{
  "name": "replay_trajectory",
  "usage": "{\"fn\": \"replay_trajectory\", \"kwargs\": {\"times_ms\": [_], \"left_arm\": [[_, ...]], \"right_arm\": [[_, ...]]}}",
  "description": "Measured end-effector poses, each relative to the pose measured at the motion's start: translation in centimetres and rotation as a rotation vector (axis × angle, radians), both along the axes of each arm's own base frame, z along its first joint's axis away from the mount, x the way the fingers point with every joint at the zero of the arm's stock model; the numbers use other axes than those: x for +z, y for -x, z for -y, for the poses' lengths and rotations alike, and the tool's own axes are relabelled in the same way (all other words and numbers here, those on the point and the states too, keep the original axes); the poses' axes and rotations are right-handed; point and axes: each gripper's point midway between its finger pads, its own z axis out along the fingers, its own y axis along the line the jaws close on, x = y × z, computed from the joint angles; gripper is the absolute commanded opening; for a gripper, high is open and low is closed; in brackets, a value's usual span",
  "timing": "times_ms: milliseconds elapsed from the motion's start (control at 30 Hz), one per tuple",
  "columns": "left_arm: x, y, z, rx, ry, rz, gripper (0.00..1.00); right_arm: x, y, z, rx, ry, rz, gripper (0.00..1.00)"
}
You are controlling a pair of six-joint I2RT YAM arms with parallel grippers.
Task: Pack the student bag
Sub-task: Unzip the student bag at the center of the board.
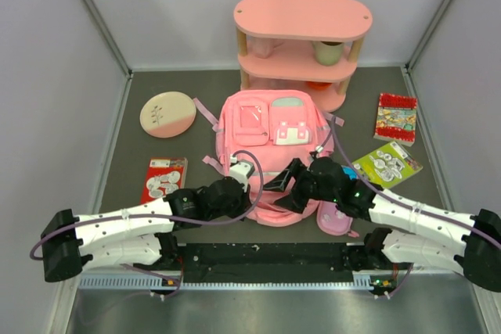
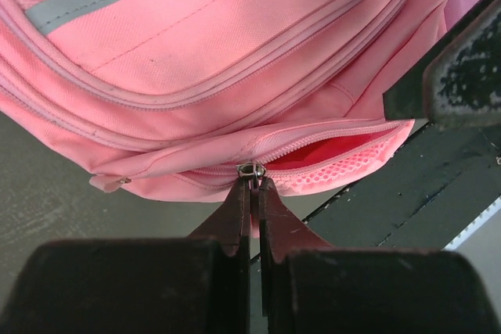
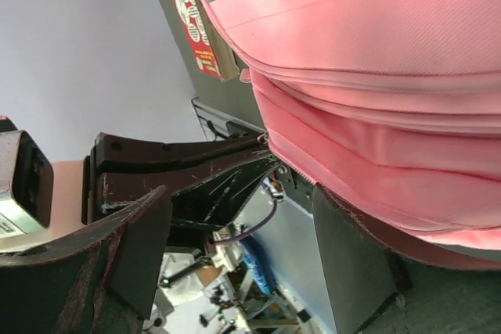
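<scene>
The pink student bag [image 1: 266, 127] lies flat mid-table, its near end toward the arms. My left gripper [image 2: 255, 181] is shut on the metal zip pull [image 2: 252, 170] of the bag's [image 2: 235, 44] near-edge pocket. That zip stands partly open to the right, showing red lining [image 2: 329, 154]. In the top view the left gripper [image 1: 250, 206] meets the bag's near edge. My right gripper [image 3: 235, 248] is open beside it, holding nothing. One of its fingers [image 3: 352, 263] rests against the bag's [image 3: 376, 60] lower edge. From above, the right gripper [image 1: 288, 187] sits just right of the left one.
A purple-pink pencil case [image 1: 337, 220] lies under the right arm. A red book [image 1: 164, 177] is left of the bag, a green booklet [image 1: 387, 163] and another red book [image 1: 395, 117] to the right. A pink-cream disc [image 1: 167, 113] and the pink shelf [image 1: 301, 44] stand behind.
</scene>
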Motion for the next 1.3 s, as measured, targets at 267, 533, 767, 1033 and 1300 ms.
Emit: {"fn": "replay_trajectory", "kwargs": {"times_ms": [267,533,767,1033,1300], "left_arm": [[0.0,-0.3,0.4,0.013,-0.004,0.011,0.00],[0.7,-0.4,1.0,0.005,0.025,0.028,0.00],[0.9,-0.2,1.3,-0.016,0.029,0.041,0.00],[1.1,0.2,1.5,-0.041,0.031,0.051,0.00],[1.3,0.2,1.7,-0.046,0.037,0.059,0.00]], "right_arm": [[2.0,1.3,0.5,-0.064,-0.057,-0.034,0.71],[0.6,1.4,1.9,-0.146,-0.069,-0.089,0.69],[-2.2,0.7,1.1,-0.164,-0.003,-0.136,0.63],[-4.4,0.1,-0.3,-0.149,0.050,-0.149,0.71],[-3.8,0.3,-1.4,-0.092,0.068,-0.119,0.75]]}}
